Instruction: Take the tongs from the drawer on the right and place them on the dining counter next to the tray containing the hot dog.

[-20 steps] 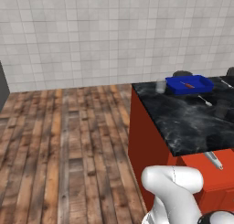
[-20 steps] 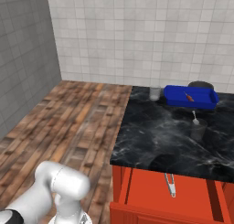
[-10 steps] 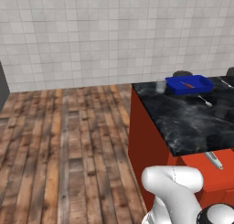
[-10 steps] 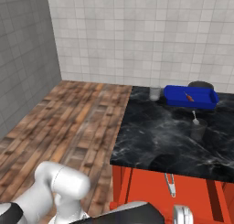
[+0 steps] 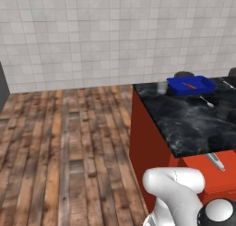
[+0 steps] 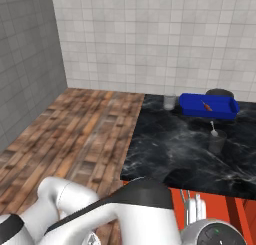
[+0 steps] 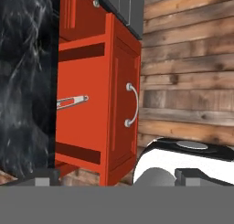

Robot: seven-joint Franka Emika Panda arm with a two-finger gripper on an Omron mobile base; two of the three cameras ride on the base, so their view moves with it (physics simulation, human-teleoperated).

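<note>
From the left base view, the drawer (image 5: 209,172) stands pulled out of the red body of the dining counter (image 5: 193,123), and the tongs (image 5: 215,161) lie inside it, a slim silver piece pointing toward the open edge. Far along the black marble top sits the blue tray (image 5: 191,86) with the thin orange hot dog (image 5: 188,86) lying in it. A small grey cup (image 5: 162,86) stands just beside the tray's near end, and a thin silver utensil (image 5: 206,101) lies on the marble a little nearer than the tray.

Across in the right base view, the same tray (image 6: 208,105) and hot dog (image 6: 207,106) sit at the back of the counter (image 6: 170,144), with the cup (image 6: 170,102) close to the tray. The drawer (image 6: 235,209) shows as a red opening below the marble edge, and the tongs (image 6: 186,204) rest in it beside the robot's wrist.

Looking along the claw (image 7: 116,175) in the hand view, its two dark fingertips (image 7: 43,174) stand wide apart, released, with nothing between them. The drawer (image 7: 84,104) lies ahead of the claw, well apart from it, with a silver handle (image 7: 132,105) on its red front. The tongs (image 7: 72,101) lie on the drawer floor, ahead of the tips and untouched
</note>
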